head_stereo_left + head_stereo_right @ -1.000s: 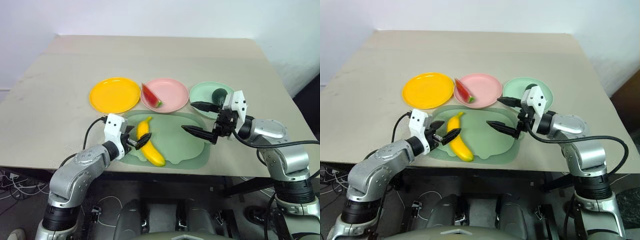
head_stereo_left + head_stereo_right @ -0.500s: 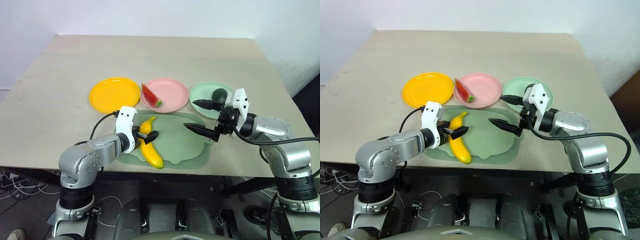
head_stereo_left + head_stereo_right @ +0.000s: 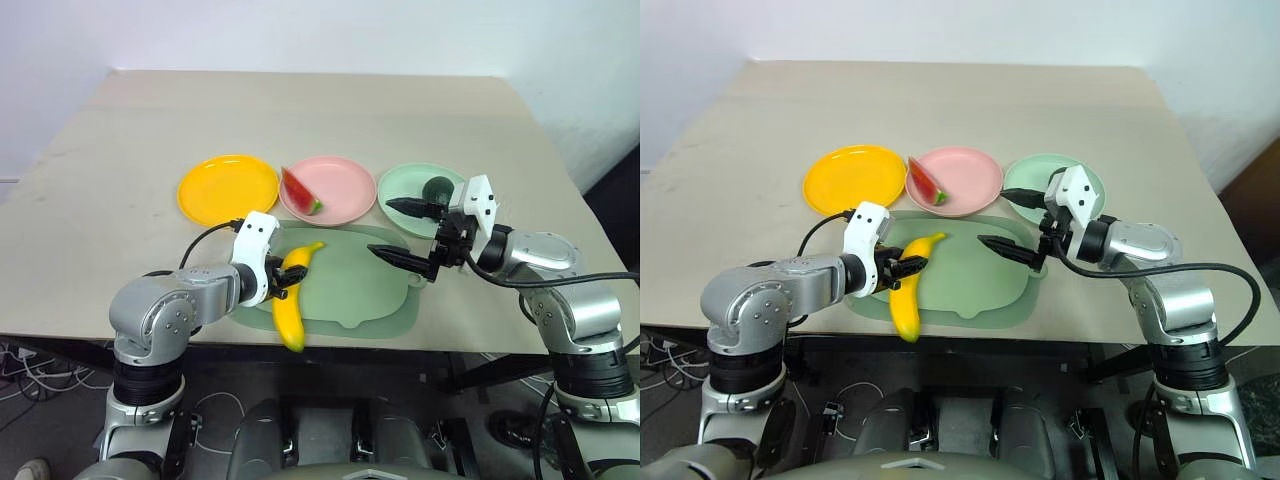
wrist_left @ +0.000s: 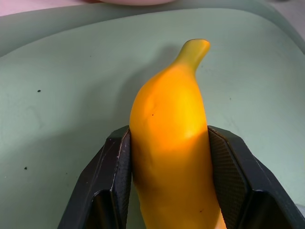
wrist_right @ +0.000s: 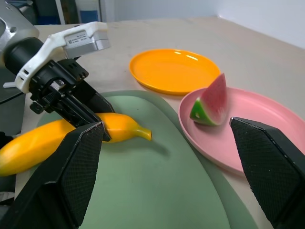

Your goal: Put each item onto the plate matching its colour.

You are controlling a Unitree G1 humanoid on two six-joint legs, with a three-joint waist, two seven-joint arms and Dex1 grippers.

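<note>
My left gripper is shut on the middle of the yellow banana, whose sides press against both black pads. The banana lies over the front left of the pale green mat, its stem pointing toward the plates. The red watermelon wedge rests on the pink plate. The dark green avocado sits on the light green plate. The yellow plate holds nothing. My right gripper hovers open over the mat's right edge, in front of the green plate.
The three plates stand in a row behind the mat on a beige table. The table's front edge runs just below the mat, and the banana's near end reaches past it. A black cable loops by my left wrist.
My left gripper closed on the banana. The banana turned: its stem end swung to the right and its near end toward the table's front edge. The right arm stayed put.
</note>
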